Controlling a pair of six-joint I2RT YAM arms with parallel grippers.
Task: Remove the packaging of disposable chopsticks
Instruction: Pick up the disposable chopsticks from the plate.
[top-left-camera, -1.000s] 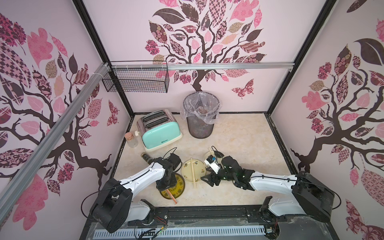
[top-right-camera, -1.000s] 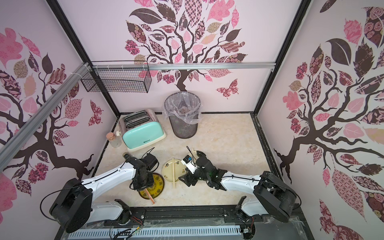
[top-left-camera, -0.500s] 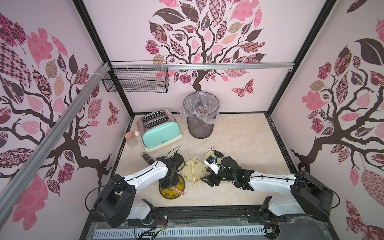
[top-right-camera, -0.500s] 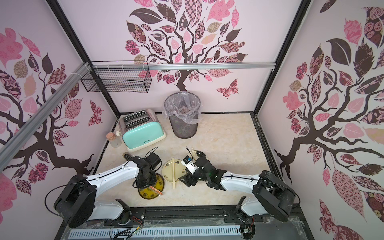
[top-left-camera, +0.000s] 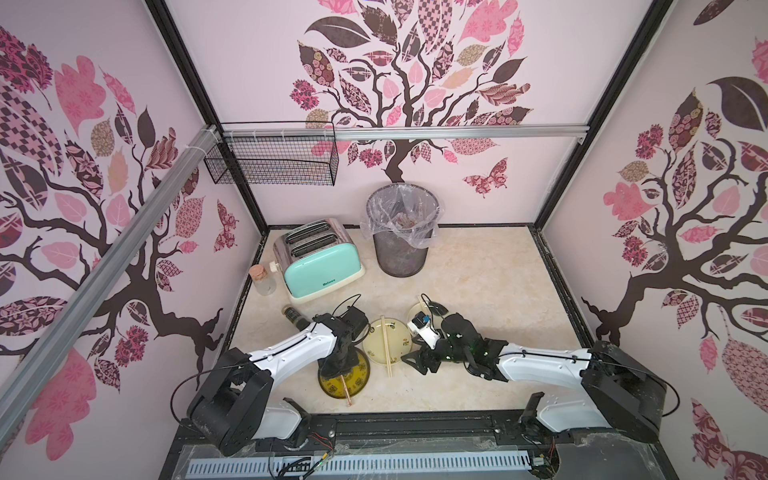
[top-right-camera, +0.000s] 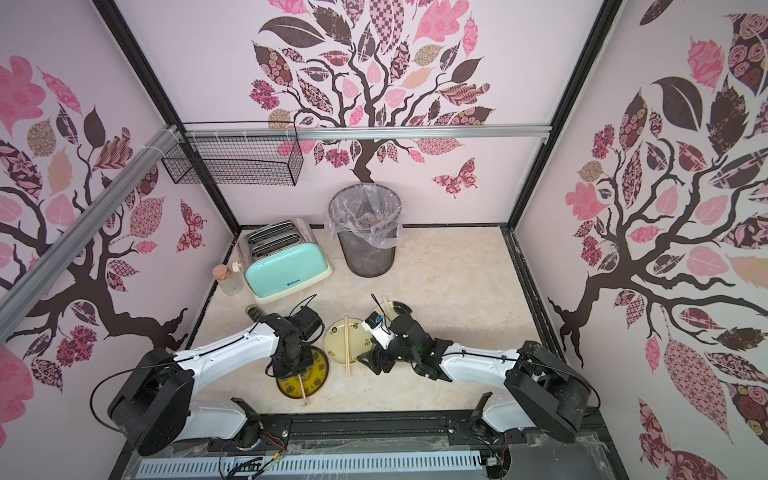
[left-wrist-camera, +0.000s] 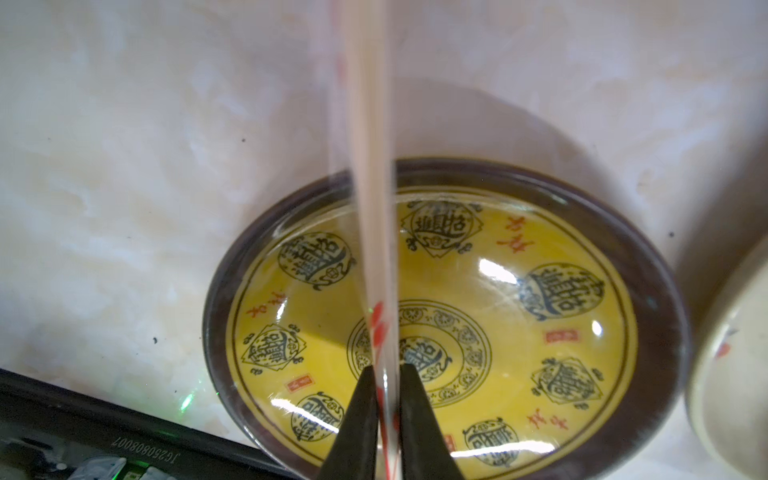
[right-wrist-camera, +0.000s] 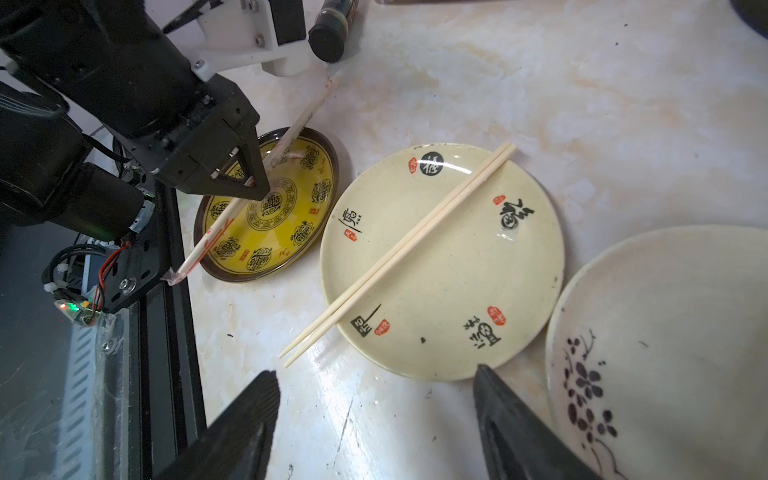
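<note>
A pair of disposable chopsticks (right-wrist-camera: 299, 120) still in its see-through packaging (left-wrist-camera: 370, 166) with red print lies slanted across the yellow plate (left-wrist-camera: 648, 291). My left gripper (left-wrist-camera: 388, 376) is shut on this wrapped pair over the plate's middle; both top views show it there (top-left-camera: 338, 368) (top-right-camera: 291, 365). A bare pair of chopsticks (right-wrist-camera: 415, 237) rests across the cream plate (right-wrist-camera: 457, 311), also seen in a top view (top-left-camera: 386, 349). My right gripper (right-wrist-camera: 376, 372) hangs open and empty just off the cream plate's near rim (top-left-camera: 419, 361).
A white plate with dark flowers (right-wrist-camera: 665, 332) touches the cream plate's right side. A dark bottle (top-left-camera: 293, 316) lies behind the left arm. Further back stand a mint toaster (top-left-camera: 320, 262), a corked jar (top-left-camera: 262, 280) and a lined mesh bin (top-left-camera: 401, 237). The black front rail (right-wrist-camera: 166, 311) runs beside the yellow plate.
My left gripper is still low over the yellow plate and has closed on the wrapped chopsticks, which have turned slightly. The right arm has stayed where it was.
</note>
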